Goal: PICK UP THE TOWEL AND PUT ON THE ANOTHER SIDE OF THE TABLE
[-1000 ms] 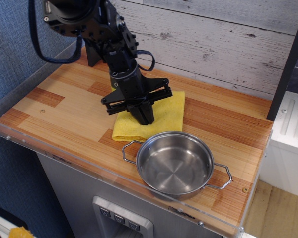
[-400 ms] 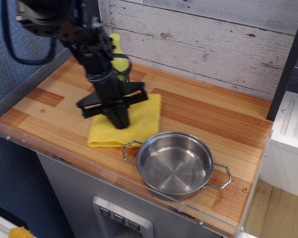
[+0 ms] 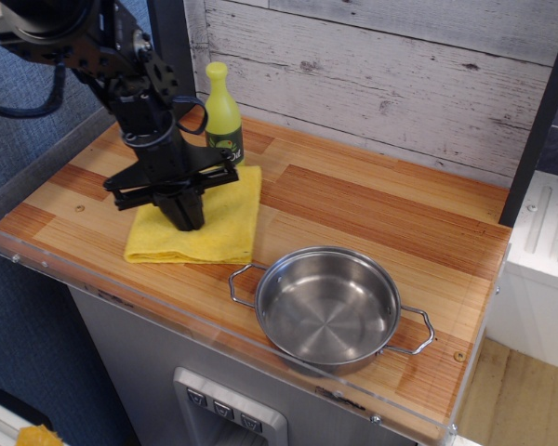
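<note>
Colours on the bench

Bright yellow towel (image 3: 219, 232), yellow-green bottle (image 3: 222, 116), silver steel pan (image 3: 327, 307), black gripper (image 3: 185, 216), light and reddish-brown plank-patched bench (image 3: 381, 209).

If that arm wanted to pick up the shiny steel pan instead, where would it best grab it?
Probably by one of its two wire loop handles, coming straight down from above. The steel pan sits upright on the table, and the right handle sticks out with open space around it. The wide round bowl looks too broad for a narrow gripper.
</note>
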Tool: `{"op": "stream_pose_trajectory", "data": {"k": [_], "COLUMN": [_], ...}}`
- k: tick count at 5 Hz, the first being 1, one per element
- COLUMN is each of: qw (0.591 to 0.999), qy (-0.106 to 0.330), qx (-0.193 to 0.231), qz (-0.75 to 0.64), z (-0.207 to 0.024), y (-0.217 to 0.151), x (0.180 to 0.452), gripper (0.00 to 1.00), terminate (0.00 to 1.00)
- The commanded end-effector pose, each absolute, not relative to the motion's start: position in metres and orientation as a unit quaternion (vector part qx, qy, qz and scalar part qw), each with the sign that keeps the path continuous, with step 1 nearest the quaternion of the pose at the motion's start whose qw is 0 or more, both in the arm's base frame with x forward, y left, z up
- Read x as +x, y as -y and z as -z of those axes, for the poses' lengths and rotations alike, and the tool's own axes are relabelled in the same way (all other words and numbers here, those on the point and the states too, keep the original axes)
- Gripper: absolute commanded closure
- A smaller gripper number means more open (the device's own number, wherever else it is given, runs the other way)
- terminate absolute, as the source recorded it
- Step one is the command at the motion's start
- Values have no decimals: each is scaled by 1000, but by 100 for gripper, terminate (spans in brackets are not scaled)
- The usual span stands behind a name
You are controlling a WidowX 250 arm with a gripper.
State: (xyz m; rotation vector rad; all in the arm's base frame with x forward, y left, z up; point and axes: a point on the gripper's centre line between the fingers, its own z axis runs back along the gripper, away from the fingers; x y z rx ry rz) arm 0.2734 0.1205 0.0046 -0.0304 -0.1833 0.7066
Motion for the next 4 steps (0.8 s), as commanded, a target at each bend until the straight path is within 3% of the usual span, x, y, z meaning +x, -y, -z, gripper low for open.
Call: {"op": "stream_pose_trajectory", "data": {"k": [1, 4], "qw": [931, 947], "qy": [48, 23], "qx": [15, 51], "qz": [-361, -317], "z": [3, -9], "y": [-141, -170], "x": [241, 231], "gripper": [100, 100], "terminate": [0, 0]}}
